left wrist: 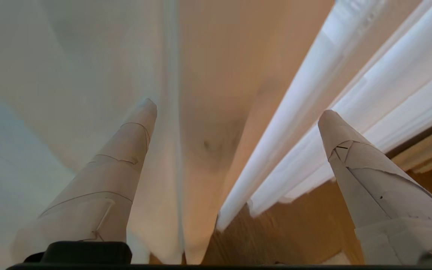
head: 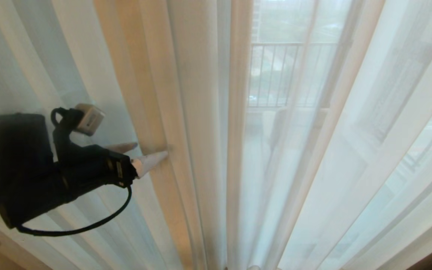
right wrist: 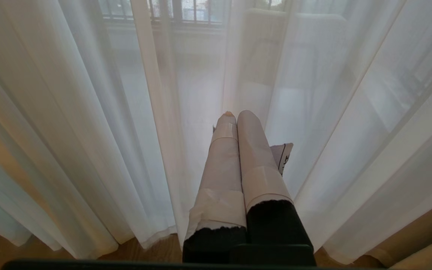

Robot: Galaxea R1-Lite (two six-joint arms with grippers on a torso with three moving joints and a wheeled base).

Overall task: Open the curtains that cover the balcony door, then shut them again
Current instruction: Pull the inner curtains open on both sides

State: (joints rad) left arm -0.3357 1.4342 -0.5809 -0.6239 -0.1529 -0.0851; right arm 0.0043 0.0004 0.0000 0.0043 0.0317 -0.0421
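Nearest the lens, the left gripper (head: 145, 153) reached toward the curtains (head: 186, 112) with its tapered, tape-wrapped fingers (left wrist: 126, 150) spread wide, a cream hemmed fold between them, one tip touching it. Sheer white folds hung closed to the wooden floor (left wrist: 298, 228), veiling the balcony door (head: 287, 75) and a railing (head: 276, 67) beyond. Low before the same curtains, the right gripper (right wrist: 234, 114) had its jaws pressed together, holding nothing.

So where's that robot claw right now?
In the head view the left gripper is at the left, open, its fingertips at a cream-beige fold of the curtains.
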